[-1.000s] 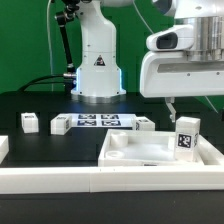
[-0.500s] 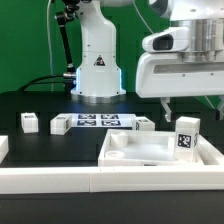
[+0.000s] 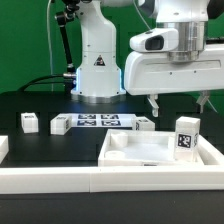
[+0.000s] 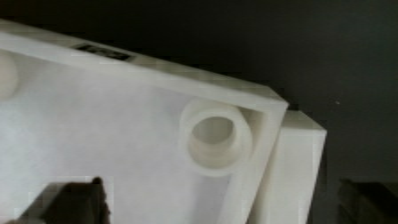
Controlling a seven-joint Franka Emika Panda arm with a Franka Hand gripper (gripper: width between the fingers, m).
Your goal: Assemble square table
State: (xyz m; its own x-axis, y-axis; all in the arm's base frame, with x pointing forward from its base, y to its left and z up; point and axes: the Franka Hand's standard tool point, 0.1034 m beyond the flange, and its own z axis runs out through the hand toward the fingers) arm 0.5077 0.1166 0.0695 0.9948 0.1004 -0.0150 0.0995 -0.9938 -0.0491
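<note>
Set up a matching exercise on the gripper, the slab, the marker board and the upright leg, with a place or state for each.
1 gripper
2 slab
3 marker board
4 upright leg

A flat before the robot base
B by the slab's corner, at the exterior view's right
C open, in the air
D just behind the front bar

Pairs: 1-C, 2-D, 3-A, 4-B

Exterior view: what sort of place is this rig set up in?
Probably a robotics lab bench: a green curtain backdrop, a black tabletop carrying the flat white marker board, and the white robot arm's base.
</note>
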